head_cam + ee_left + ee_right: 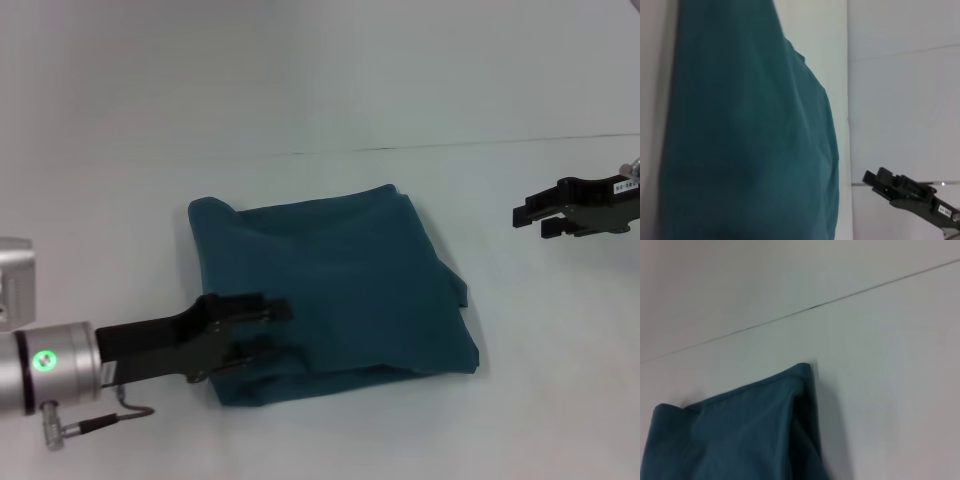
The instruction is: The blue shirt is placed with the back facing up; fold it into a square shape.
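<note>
On one white table (120, 150), one folded blue shirt (340, 270), two grippers.

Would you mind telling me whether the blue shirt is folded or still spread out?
Folded. The blue shirt lies as a compact, roughly square stack with layered edges and no sleeves showing. The left gripper is at its near-left corner.

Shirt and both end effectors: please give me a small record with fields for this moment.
shirt: the shirt lies folded in a rough square on the table
left end effector: the left end effector is at the shirt's near left corner, fingers apart, over the fabric edge
right end effector: the right end effector hangs to the right of the shirt, clear of it
fold state: layered edges show at the near side; the corners are not quite even
</note>
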`<move>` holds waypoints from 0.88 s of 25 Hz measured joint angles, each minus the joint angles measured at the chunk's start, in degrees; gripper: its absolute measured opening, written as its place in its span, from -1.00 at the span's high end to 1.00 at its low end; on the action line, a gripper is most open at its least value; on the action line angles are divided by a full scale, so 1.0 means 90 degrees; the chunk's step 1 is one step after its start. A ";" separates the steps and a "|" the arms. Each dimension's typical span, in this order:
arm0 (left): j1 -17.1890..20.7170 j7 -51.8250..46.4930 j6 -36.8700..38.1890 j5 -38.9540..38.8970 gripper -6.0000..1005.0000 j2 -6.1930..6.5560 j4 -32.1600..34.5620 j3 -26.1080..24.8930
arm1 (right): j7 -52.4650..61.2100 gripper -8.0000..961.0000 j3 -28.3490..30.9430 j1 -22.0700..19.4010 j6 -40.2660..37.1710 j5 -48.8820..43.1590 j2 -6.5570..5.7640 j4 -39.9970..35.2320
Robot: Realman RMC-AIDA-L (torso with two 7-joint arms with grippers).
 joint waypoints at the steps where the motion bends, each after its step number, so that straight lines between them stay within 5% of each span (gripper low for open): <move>1: -0.0030 0.0013 -0.0008 0.0011 -0.20 -0.0017 -0.0004 0.0003 | 0.0001 -0.38 0.0007 0.0002 0.0000 0.0000 0.0000 0.0003; 14: -0.0019 0.0189 0.0033 0.0020 -0.23 0.0017 -0.0010 0.0002 | -0.0011 -0.40 0.0026 0.0012 0.0004 0.0007 0.0002 0.0022; 22: 0.0095 0.1324 0.0582 -0.0125 -0.24 0.0281 0.0091 -0.0062 | -0.1398 -0.40 -0.0028 -0.0050 -0.0785 0.0822 0.0079 -0.0023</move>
